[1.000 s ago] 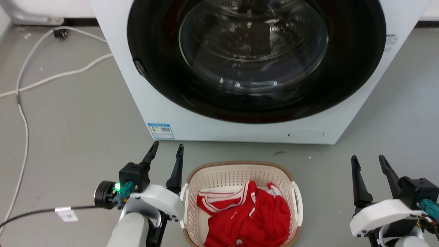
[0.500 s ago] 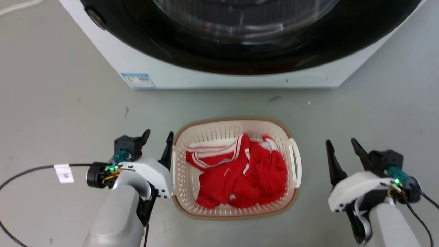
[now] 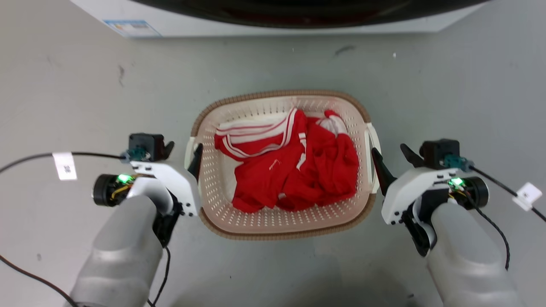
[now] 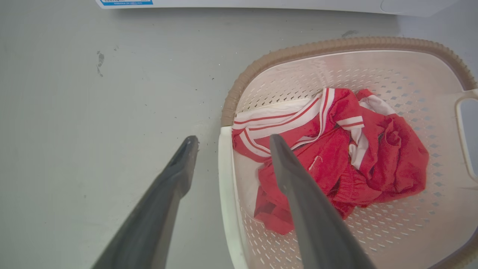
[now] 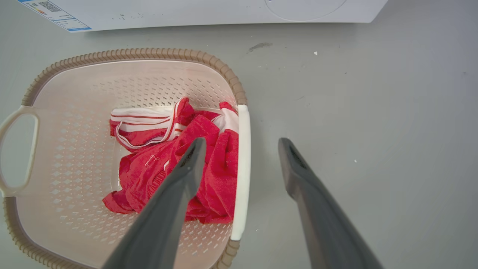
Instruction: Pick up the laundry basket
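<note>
The laundry basket (image 3: pixel 281 93) is cream perforated plastic with a brown woven-look rim, and it stands on the grey floor holding red and white clothes (image 3: pixel 294 170). My left gripper (image 3: pixel 184 147) is open at the basket's left white handle (image 4: pixel 225 179). One finger is over the inside and one over the floor, seen in the left wrist view as the left gripper (image 4: pixel 233 138). My right gripper (image 3: pixel 388 149) is open and straddles the right handle (image 5: pixel 242 149) the same way, and in the right wrist view that gripper (image 5: pixel 242 141) has nothing clamped. Contact with the handles cannot be told.
The white washing machine's base (image 3: pixel 277 25) runs along the top, a short way beyond the basket. A black cable (image 3: pixel 25 160) with a white tag trails over the floor on the left, and another cable (image 3: pixel 503 183) on the right. Grey floor surrounds the basket.
The head camera has tilted down, so the washer has slid up mostly out of the picture. My right gripper has closed in leftward to the basket's right handle. The left gripper has come down to the left handle.
</note>
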Tool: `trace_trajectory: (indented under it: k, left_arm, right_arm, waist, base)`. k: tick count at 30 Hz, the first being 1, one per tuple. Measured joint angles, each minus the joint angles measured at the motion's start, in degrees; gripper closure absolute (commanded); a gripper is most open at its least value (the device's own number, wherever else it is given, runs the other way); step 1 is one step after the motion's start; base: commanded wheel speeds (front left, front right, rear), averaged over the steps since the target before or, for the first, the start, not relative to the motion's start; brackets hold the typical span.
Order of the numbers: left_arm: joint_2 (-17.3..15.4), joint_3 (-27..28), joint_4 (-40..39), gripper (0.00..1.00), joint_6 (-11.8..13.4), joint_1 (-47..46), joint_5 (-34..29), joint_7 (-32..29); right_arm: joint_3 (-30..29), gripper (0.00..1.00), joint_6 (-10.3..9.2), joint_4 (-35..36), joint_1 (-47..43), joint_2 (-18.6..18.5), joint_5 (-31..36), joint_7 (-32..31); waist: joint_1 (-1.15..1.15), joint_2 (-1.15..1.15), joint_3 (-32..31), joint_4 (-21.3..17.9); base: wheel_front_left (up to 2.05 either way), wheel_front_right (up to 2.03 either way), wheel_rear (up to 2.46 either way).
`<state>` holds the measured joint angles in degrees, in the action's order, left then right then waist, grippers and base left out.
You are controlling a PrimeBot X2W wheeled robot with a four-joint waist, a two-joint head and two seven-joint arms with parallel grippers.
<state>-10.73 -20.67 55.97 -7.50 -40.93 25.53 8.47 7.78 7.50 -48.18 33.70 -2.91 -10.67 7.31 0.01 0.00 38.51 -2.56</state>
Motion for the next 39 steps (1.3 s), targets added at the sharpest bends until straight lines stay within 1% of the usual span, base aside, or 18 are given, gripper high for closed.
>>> trace_trajectory:
  k: [5, 8, 15, 20, 21, 22, 23, 25, 29, 34, 39]
  left_arm:
    - [-2.0, -2.6, 2.4, 0.0, 0.0, -3.3, 4.1, -3.2]
    - [-3.0, -4.0, 3.4, 0.0, 0.0, -4.8, 6.2, -5.6]
    - [-4.5, -7.1, 4.8, 0.0, 0.0, -7.9, 9.7, -9.0]
    - [-4.7, -8.9, 5.9, 0.0, 0.0, -9.8, 11.6, -10.8]
    - [-4.8, -9.2, 6.1, 0.52, 0.0, -10.2, 12.1, -11.4]
    - [-4.8, -9.7, 6.2, 1.0, 0.0, -10.4, 12.6, -11.9]
    - [-4.7, -10.1, 6.2, 1.0, 0.0, -10.6, 12.9, -12.1]
    - [-4.6, -10.9, 6.2, 1.0, 0.0, -11.0, 14.0, -13.1]
    - [-4.4, -12.6, 6.2, 1.0, 0.0, -11.3, 15.3, -13.0]
    - [-3.5, -14.4, 6.9, 1.0, 0.0, -11.3, 17.4, -13.4]
    - [-2.5, -16.2, 7.9, 1.0, 0.2, -11.1, 20.1, -16.4]
  right_arm:
    - [3.8, 0.0, 0.0, -7.0, 5.2, 0.0, -3.5, -2.3]
    - [6.4, 0.0, 0.0, -9.9, 7.6, 0.0, -6.1, -3.5]
    - [13.1, 0.0, 0.0, -13.8, 11.9, 0.0, -13.0, -6.7]
    - [17.0, 0.0, 0.0, -15.5, 14.3, 0.0, -16.7, -8.4]
    - [17.5, 0.33, 0.0, -15.7, 14.8, 0.0, -17.7, -8.7]
    - [18.1, 0.75, 0.0, -16.1, 15.2, 0.0, -18.6, -9.1]
    - [18.7, 1.0, 0.0, -16.3, 15.6, 0.0, -19.2, -9.4]
    - [19.7, 1.0, 0.0, -16.6, 16.1, 0.0, -20.3, -9.5]
    - [21.7, 1.0, -0.11, -17.8, 16.9, 0.0, -22.1, -9.6]
    - [23.5, 1.0, -0.11, -19.7, 17.0, -0.2, -23.9, -9.9]
    - [25.3, 1.0, -0.14, -20.8, 16.5, -0.4, -26.3, -13.5]
  waist:
    - [0.0, 0.0, 4.1, -0.6]
    - [0.0, 0.0, 6.0, -0.9]
    - [0.0, 0.0, 9.2, -1.7]
    - [0.0, 0.0, 10.4, -1.9]
    - [0.0, 0.0, 10.6, -1.9]
    - [0.0, 0.0, 10.7, -2.0]
    - [0.0, 0.0, 10.8, -2.0]
    - [0.0, 0.0, 10.9, -2.0]
    - [0.0, 0.0, 10.5, -1.9]
    - [0.0, 0.0, 8.6, -1.5]
    - [0.0, 0.0, 5.1, -1.0]
  base:
    - [0.0, 0.0, 0.0]
    - [0.0, 0.0, 0.0]
    - [0.0, 0.0, 0.0]
    - [0.0, 0.0, 0.0]
    - [0.0, 0.0, 0.0]
    - [0.0, 0.0, 0.0]
    - [0.0, 0.0, 0.0]
    - [0.0, 0.0, 0.0]
    - [0.0, 0.0, 0.0]
    - [0.0, 0.0, 0.0]
    - [0.0, 0.0, 0.0]
